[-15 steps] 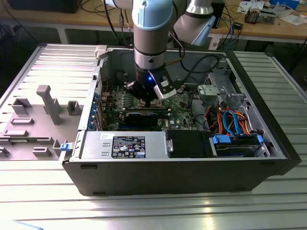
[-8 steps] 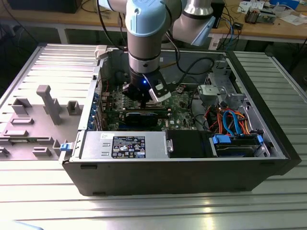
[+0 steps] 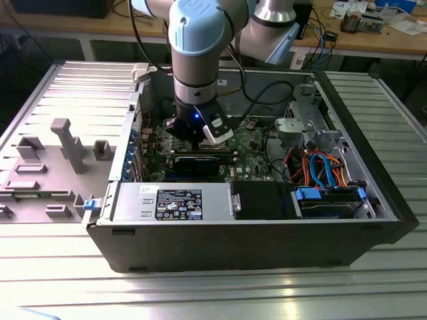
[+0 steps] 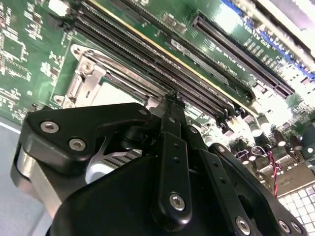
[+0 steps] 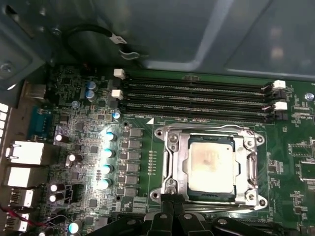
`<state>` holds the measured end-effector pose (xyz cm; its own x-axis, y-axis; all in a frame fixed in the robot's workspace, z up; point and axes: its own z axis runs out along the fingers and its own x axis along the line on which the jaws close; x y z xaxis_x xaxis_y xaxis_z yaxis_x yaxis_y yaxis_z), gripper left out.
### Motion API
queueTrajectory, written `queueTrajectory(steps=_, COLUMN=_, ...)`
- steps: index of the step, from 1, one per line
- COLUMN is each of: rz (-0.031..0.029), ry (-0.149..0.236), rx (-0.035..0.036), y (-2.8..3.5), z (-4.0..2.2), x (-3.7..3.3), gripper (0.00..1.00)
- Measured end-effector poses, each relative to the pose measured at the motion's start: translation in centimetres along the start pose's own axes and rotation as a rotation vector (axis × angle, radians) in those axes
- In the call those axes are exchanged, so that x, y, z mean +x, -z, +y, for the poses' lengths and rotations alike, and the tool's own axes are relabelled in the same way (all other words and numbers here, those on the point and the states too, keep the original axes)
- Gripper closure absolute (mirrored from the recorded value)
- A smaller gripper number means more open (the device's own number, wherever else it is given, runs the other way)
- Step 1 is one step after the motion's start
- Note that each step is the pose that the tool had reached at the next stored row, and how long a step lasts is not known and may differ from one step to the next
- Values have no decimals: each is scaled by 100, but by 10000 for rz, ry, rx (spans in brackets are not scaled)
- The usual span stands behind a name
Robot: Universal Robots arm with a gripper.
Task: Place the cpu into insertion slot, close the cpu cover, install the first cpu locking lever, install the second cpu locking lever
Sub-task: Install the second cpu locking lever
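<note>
Presently, the cpu (image 5: 210,164) is seen seated in the insertion slot (image 5: 172,147), silver-grey top exposed, with the cpu cover (image 5: 246,147) lying closed as a steel frame around it. Four long memory slots (image 5: 197,96) are found just beside the slot, on the green motherboard (image 5: 88,147). The gripper (image 5: 170,210) is poised at the edge of the slot opposite the memory slots, its black fingers (image 4: 172,147) pressed together with nothing between them. From the exterior view, the gripper (image 3: 200,137) is lowered into the open computer case (image 3: 233,247), well inside its walls, above the motherboard. Grey fixture blocks (image 3: 67,143) are set outside the case, toward the exterior view's left.
</note>
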<state>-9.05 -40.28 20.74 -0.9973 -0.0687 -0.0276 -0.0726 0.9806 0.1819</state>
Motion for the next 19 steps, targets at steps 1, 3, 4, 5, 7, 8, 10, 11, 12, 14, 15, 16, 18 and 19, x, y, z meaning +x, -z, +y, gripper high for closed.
queueTrajectory(steps=1, rz=-1, ry=6, rx=-46, y=-2, z=-2, x=13, gripper=89)
queueTrajectory(steps=3, rz=-4, ry=35, rx=-162, y=-5, z=-18, x=48, gripper=89)
queueTrajectory(steps=4, rz=-4, ry=42, rx=-176, y=-6, z=-25, x=53, gripper=89)
queueTrajectory(steps=5, rz=-4, ry=49, rx=-194, y=-8, z=-32, x=59, gripper=89)
queueTrajectory(steps=7, rz=-5, ry=63, rx=-239, y=-11, z=-43, x=63, gripper=89)
queueTrajectory(steps=8, rz=-5, ry=72, rx=-276, y=-14, z=-48, x=65, gripper=89)
queueTrajectory(steps=10, rz=-7, ry=92, rx=-344, y=-17, z=-51, x=68, gripper=89)
queueTrajectory(steps=11, rz=-7, ry=106, rx=-396, y=-17, z=-51, x=70, gripper=89)
queueTrajectory(steps=12, rz=-10, ry=120, rx=-473, y=-17, z=-50, x=73, gripper=89)
queueTrajectory(steps=14, rz=-16, ry=138, rx=-597, y=-20, z=-51, x=75, gripper=89)
queueTrajectory(steps=15, rz=-20, ry=142, rx=-653, y=-30, z=-54, x=76, gripper=89)
queueTrajectory(steps=16, rz=-23, ry=143, rx=-715, y=-40, z=-64, x=76, gripper=89)
queueTrajectory(steps=18, rz=-29, ry=141, rx=-802, y=-59, z=-95, x=79, gripper=89)
queueTrajectory(steps=19, rz=-33, ry=141, rx=-847, y=-65, z=-105, x=80, gripper=89)
